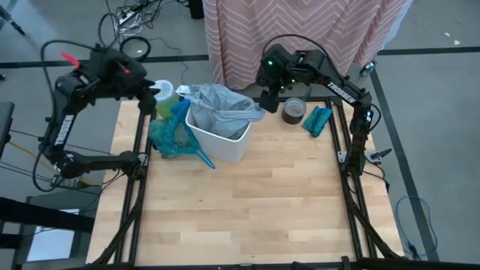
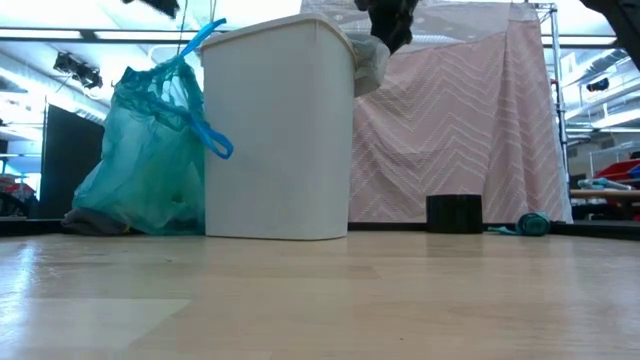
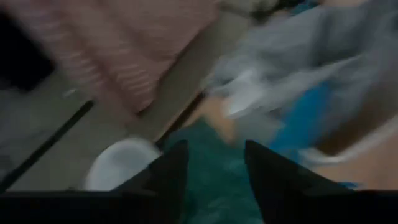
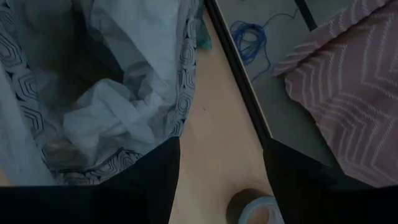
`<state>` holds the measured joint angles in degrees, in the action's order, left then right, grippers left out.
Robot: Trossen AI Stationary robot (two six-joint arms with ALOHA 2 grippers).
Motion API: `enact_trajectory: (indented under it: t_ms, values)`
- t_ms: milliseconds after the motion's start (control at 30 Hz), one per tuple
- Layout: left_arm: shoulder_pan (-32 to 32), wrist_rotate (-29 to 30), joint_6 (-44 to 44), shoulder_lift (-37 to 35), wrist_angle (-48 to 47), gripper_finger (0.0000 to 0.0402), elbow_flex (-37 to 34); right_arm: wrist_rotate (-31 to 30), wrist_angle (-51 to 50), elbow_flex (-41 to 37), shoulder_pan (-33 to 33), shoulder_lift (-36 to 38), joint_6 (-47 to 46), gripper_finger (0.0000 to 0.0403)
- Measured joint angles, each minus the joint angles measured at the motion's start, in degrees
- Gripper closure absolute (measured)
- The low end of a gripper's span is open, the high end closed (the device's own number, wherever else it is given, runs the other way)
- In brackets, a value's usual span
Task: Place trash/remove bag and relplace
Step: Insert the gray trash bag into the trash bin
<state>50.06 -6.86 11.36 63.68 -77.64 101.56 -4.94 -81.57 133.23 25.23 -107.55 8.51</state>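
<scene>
The white bin (image 1: 225, 139) stands mid-table, lined with a pale grey bag (image 1: 221, 105) whose rim drapes over its walls (image 4: 112, 118). The teal-green bag (image 1: 171, 135), full and tied with blue drawstrings (image 2: 205, 130), sits on the table and leans against the bin's left wall (image 2: 150, 165). No loose trash shows. My left gripper (image 1: 152, 93) hovers open above the teal bag's far side (image 3: 214, 180). My right gripper (image 1: 266, 96) hangs open beside the bin's far right corner (image 4: 221, 180), over bare table. Its fingers are near the grey bag's overhang (image 2: 370, 60).
A dark tape roll (image 1: 294, 110) and a folded teal bundle (image 1: 317, 120) lie at the far right of the table. A white and green round object (image 1: 162, 91) sits at the far left edge. A pink chevron cloth (image 1: 292, 30) hangs behind. The near half of the table (image 1: 247, 217) is bare wood.
</scene>
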Motion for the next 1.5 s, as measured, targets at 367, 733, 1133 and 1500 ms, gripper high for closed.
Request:
enact_trajectory:
  t_ms: [367, 733, 1133, 1500]
  values:
    - [0.1, -2.0, -10.1, -4.2, 19.0, 0.0384, -24.8, 0.1, 1.8, 0.0, -0.7, 0.0, -0.4, 0.0184]
    - [-5.4, -20.4, -13.0, -10.2, 16.4, 0.0393, -37.5, 0.2, 0.7, 0.0, -1.2, 0.0, -2.9, 0.0184]
    - [-11.7, -19.3, -20.1, -16.8, 16.6, 0.0394, -59.9, 0.6, 0.5, 0.0, -1.3, 0.0, -2.9, 0.0184]
    - [-12.1, 3.9, -33.3, -16.8, 15.2, 0.0394, -64.3, 0.6, 0.5, 0.0, -1.3, -0.1, -2.0, 0.0184]
